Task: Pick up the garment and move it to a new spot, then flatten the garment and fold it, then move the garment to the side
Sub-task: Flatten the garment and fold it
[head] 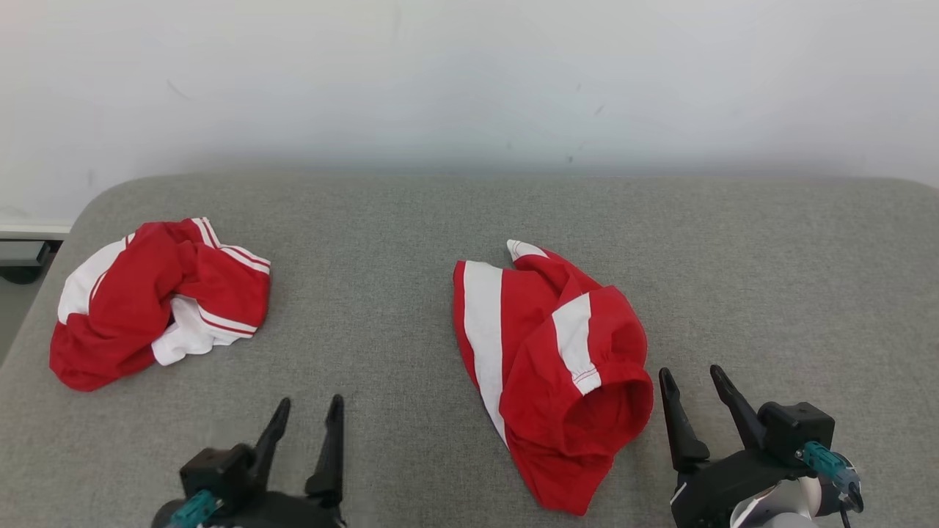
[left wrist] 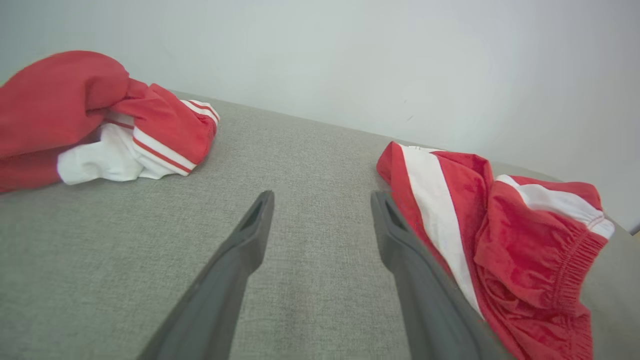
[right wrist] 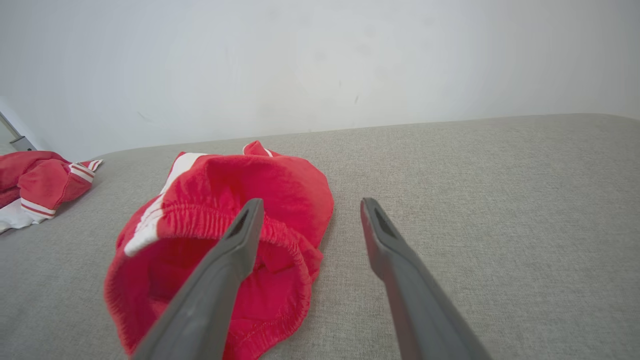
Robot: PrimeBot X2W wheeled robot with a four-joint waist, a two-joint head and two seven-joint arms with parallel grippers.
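Note:
A red garment with white stripes (head: 543, 352) lies crumpled on the grey cushion (head: 411, 242), slightly right of centre, its elastic opening facing the near edge. My right gripper (head: 689, 371) stands open just right of that opening, apart from the cloth; in the right wrist view the garment (right wrist: 280, 185) lies behind my right gripper's (right wrist: 312, 202) left finger. My left gripper (head: 311, 400) is open over bare cushion, left of the garment. In the left wrist view the garment (left wrist: 525, 235) sits beside my left gripper's (left wrist: 322, 195) right finger. Nothing is between either pair of fingers.
A second red and white garment (head: 147, 301) (left wrist: 75, 115) (right wrist: 40, 180) is bunched at the cushion's far left. A pale wall (head: 469, 81) rises behind the cushion. The cushion's left edge (head: 29, 315) drops off to the floor.

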